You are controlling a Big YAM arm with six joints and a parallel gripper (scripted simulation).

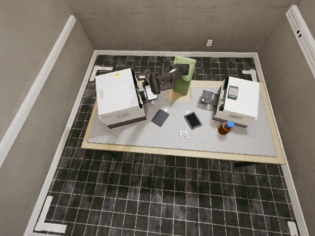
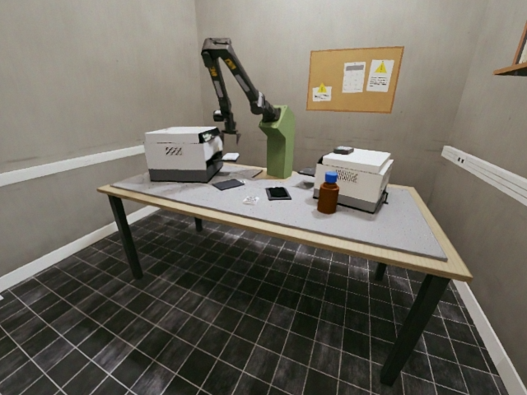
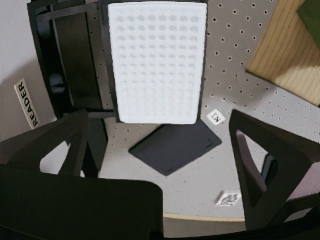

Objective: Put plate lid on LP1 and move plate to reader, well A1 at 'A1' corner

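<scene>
The white plate (image 1: 151, 93) (image 2: 230, 156) (image 3: 157, 60) lies on the reader's dark stage, wells up, and looks flat; its corner engraving cannot be read. My gripper (image 2: 230, 137) (image 3: 159, 116) is open and empty above the plate, its fingers wider apart than the plate's short side. A dark framed nest with a glossy black middle (image 1: 193, 119) (image 2: 278, 193) lies right of centre; its label is unreadable, and I cannot tell whether a clear lid is in it. The dark pad (image 1: 160, 117) (image 2: 228, 183) (image 3: 175, 146) beside the N1 label is bare. The dispenser's stage (image 1: 207, 97) (image 2: 307, 171) carries no plate.
The reader (image 1: 116, 94) (image 2: 183, 157) stands close left of the gripper. The dispenser (image 1: 241, 109) (image 2: 353, 187) stands right, with the capped brown bottle (image 1: 224, 129) (image 2: 328, 197) at its front. The green arm pedestal (image 1: 181, 85) (image 2: 278, 148) is at the back. A printed marker (image 1: 183, 134) (image 2: 251, 199) lies in front.
</scene>
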